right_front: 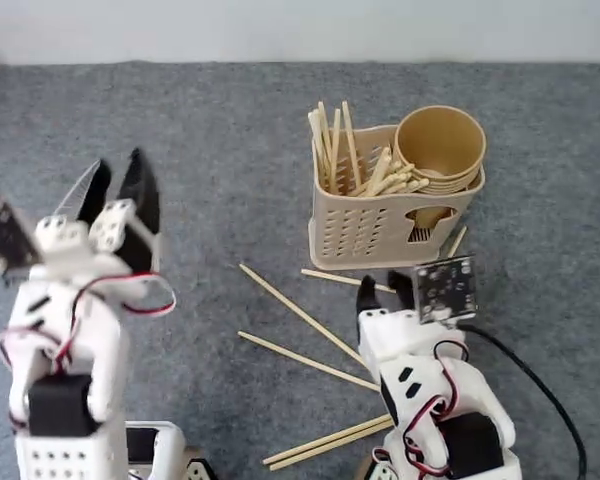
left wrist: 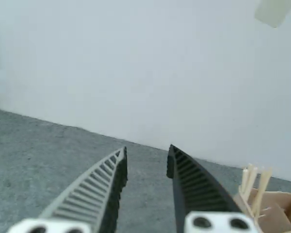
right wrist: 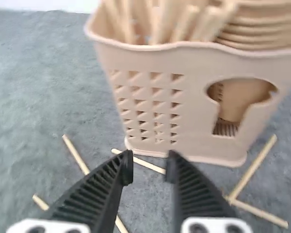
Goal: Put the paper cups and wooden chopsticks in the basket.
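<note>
Right end effector [right_front: 385,291] released and empty, its tips just before the basket [right_front: 365,235] holding cups [right_front: 440,145] and chopsticks [right_front: 332,140]; loose chopsticks [right_front: 302,314] lie on the bench [right_front: 230,120] under and beside it. Left end effector [right_front: 117,190], also released and empty, is well apart from them

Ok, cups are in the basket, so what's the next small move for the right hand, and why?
I'd probably lower the right hand onto the chopstick lying just past its tips, near the base of the basket, then close. Its jaws stand open and empty, the paper cups already sit in the basket, and other chopsticks lie loose on the carpet.
</note>
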`<action>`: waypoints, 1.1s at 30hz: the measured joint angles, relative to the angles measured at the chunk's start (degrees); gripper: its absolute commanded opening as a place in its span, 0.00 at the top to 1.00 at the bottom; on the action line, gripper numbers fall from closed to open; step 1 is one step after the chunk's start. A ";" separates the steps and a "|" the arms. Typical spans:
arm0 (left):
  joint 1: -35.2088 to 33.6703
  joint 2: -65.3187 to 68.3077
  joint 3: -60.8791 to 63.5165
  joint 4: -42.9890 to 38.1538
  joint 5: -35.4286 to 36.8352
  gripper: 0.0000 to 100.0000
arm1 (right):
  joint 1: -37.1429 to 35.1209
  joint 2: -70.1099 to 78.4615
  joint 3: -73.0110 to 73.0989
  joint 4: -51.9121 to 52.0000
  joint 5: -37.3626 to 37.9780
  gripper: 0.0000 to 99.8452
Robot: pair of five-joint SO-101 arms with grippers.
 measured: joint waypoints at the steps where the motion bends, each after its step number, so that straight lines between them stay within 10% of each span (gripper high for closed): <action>1: -0.79 -2.64 2.37 0.00 -0.26 0.86 | -1.32 0.70 -0.53 0.88 0.97 0.91; 15: -15.03 -31.03 32.88 0.26 -0.26 0.86 | -17.67 43.16 -14.86 3.52 10.73 0.71; 33: -18.64 -32.09 47.21 0.26 -0.26 0.86 | -29.01 82.02 -28.92 3.43 11.43 0.61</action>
